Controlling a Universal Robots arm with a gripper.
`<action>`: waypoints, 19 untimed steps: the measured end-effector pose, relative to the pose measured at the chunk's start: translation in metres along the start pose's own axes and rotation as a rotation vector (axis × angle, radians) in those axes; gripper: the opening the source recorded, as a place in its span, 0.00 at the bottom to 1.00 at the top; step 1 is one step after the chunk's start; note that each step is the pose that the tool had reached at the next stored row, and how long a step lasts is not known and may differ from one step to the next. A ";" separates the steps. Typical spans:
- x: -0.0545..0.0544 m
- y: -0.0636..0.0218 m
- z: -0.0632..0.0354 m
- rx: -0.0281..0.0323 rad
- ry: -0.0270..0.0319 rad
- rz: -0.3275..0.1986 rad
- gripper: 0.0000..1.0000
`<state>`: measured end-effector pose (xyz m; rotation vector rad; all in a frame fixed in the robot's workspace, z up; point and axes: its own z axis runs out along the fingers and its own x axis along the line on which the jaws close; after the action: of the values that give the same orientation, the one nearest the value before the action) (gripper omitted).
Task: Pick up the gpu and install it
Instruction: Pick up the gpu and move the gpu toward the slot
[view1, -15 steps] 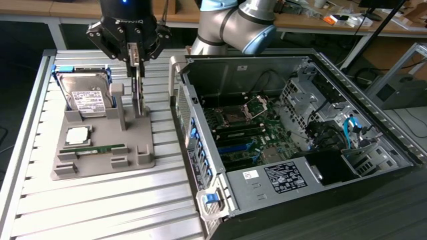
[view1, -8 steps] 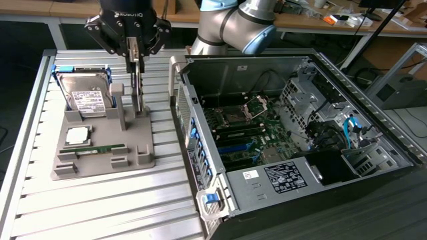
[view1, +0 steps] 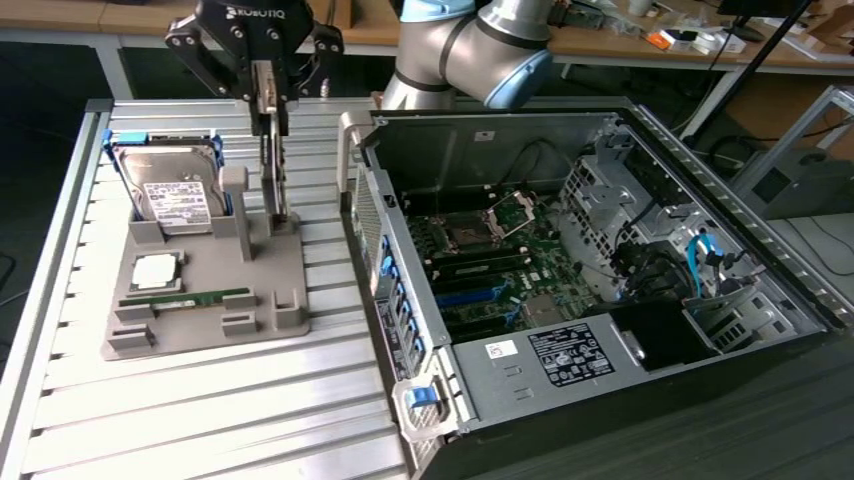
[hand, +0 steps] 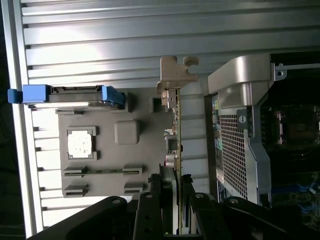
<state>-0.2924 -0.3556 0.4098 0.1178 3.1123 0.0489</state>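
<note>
The gpu (view1: 276, 170) is a thin dark card seen edge-on, standing upright over the grey holder tray (view1: 187, 335) at the exterior view's left. My gripper (view1: 271, 90) comes down from above and is shut on the card's upper edge, one finger on each face. In the wrist view the gpu (hand: 177, 125) runs as a narrow strip from between my fingers (hand: 167, 190) to its silver end bracket (hand: 176, 70). Its lower end sits at the holder's post; I cannot tell whether they touch.
The holder also carries a silver hard drive (view1: 174, 190) in a blue frame, a CPU (view1: 154, 268) and a green RAM stick (view1: 187, 297). The open PC case (view1: 561, 260) lies to the exterior view's right, motherboard exposed. Both rest on a ribbed aluminium table (view1: 200, 420).
</note>
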 end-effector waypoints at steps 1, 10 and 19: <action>0.000 0.0000 -0.0017 0.0000 0.0000 0.000 0.27; 0.000 0.0005 -0.0162 0.0000 0.0000 0.000 0.27; -0.001 0.0008 -0.0241 0.0000 0.0000 0.000 0.27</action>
<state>-0.2923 -0.3556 0.4340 0.1178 3.1123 0.0489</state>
